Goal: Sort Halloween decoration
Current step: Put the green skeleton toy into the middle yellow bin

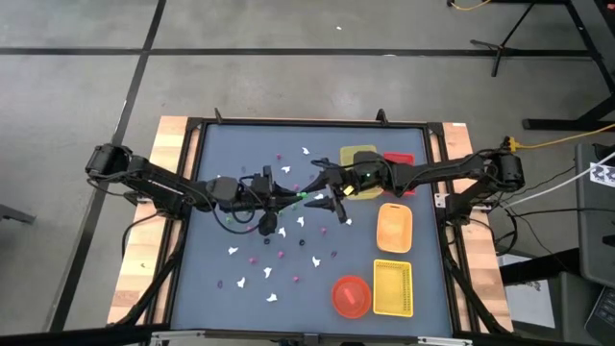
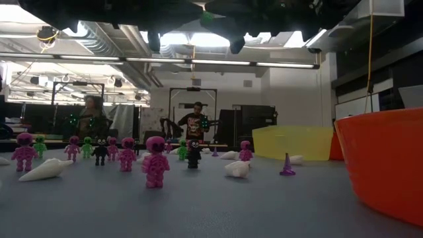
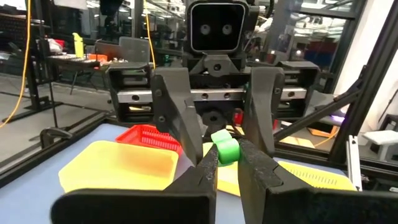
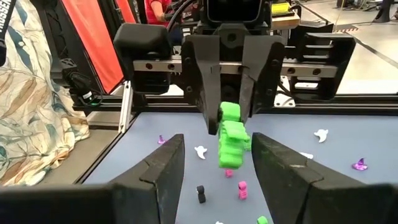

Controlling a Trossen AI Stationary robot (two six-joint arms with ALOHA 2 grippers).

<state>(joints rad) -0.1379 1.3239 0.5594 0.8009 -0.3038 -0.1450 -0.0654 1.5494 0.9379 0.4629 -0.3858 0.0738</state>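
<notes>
Orange bowl (image 2: 386,165) fills the low view's near right edge. Mid-table, both arms meet above the mat: left gripper (image 3: 225,163) is clamped on a green figure (image 4: 231,138), holding it up off the table. Right gripper (image 4: 216,163) faces it, fingers spread wide on either side of the figure, apparently not touching it. Remaining Halloween decoration (image 1: 272,255) lies scattered over the blue mat (image 1: 221,163): white ghosts, pink, green and dark bits. Yellow tray (image 1: 392,287) sits beside the bowl, well apart from the grippers.
</notes>
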